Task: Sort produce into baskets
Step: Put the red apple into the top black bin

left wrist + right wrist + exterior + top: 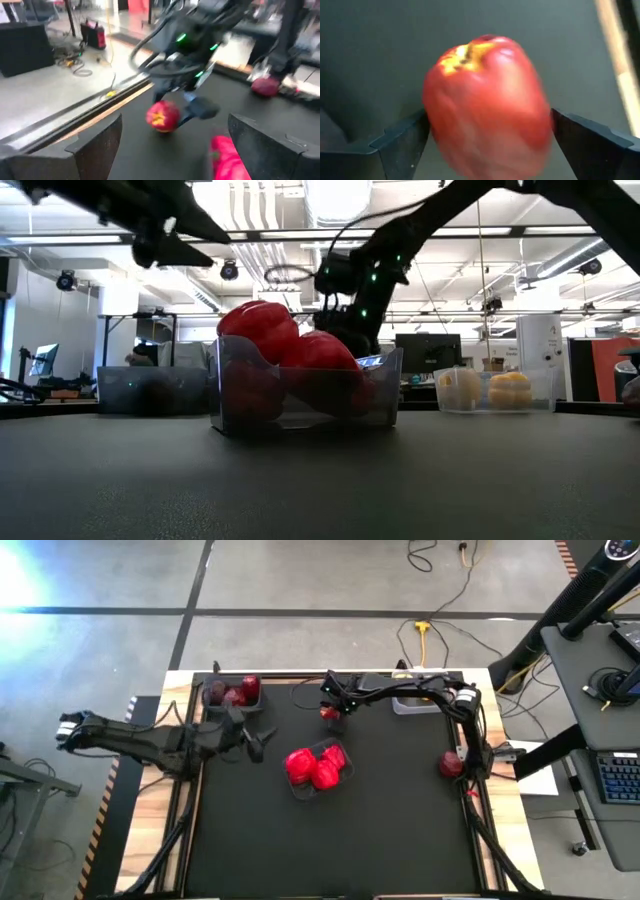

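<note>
A red apple-like fruit [328, 715] with a yellow patch is held above the black mat near the far edge. My right gripper [490, 145] is closed on it and slants down over it, one finger on each side of the fruit [485, 100]. My left gripper [262, 743] hangs open above the mat's left part, holding nothing. A clear basket [340, 780] in the middle holds red peppers [312, 768]. The dark basket [215, 705] at the far left holds maroon fruits [240, 693]. A third basket [495, 405] holds yellow peppers [510, 388]. My right gripper's fingers [402, 145] stand close against the two sides of the red fruit. In the left wrist view the fruit [162, 116] is held above the mat.
Another maroon fruit [450, 764] lies at the mat's right edge beside the right arm. The whitish basket [415, 705] sits under the right arm at the far right. The near half of the mat [330, 850] is bare. Wooden table edges [140, 830] border the mat.
</note>
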You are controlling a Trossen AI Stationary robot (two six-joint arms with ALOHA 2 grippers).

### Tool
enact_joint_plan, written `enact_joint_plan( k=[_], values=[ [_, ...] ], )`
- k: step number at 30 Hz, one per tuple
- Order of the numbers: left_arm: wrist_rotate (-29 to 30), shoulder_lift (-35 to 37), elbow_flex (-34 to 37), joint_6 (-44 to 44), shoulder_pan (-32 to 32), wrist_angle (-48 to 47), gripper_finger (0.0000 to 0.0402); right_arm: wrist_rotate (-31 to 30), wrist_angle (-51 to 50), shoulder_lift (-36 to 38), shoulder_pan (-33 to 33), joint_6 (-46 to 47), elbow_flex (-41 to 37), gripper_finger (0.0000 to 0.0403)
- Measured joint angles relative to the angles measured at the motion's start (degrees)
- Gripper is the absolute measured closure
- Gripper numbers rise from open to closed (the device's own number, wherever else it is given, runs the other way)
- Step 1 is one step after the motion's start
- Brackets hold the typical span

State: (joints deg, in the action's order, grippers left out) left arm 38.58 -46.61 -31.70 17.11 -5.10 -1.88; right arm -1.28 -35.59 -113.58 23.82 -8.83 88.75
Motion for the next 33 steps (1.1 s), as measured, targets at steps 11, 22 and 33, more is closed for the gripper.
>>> enact_joint_plan(
  k=[11,22,33],
  values=[
    [-35.64,-14.54,-12.54,-12.2,27.95,-5.12,0.0056,-0.37,-4.35,14.2,-4.05,0.78,-0.16,0.0003],
    [-45.94,-37.56,-19.31,-23.26,38.13,0.67,0.0056,-12.0,-6.15,28.15,-20.91,7.49,-8.44,0.0003],
    [-54.51,-52.12,-19.27,-31.17,39.46,14.01,0.0056,-29.93,4.94,32.46,-34.23,20.74,-25.4,0.0003]
  ],
)
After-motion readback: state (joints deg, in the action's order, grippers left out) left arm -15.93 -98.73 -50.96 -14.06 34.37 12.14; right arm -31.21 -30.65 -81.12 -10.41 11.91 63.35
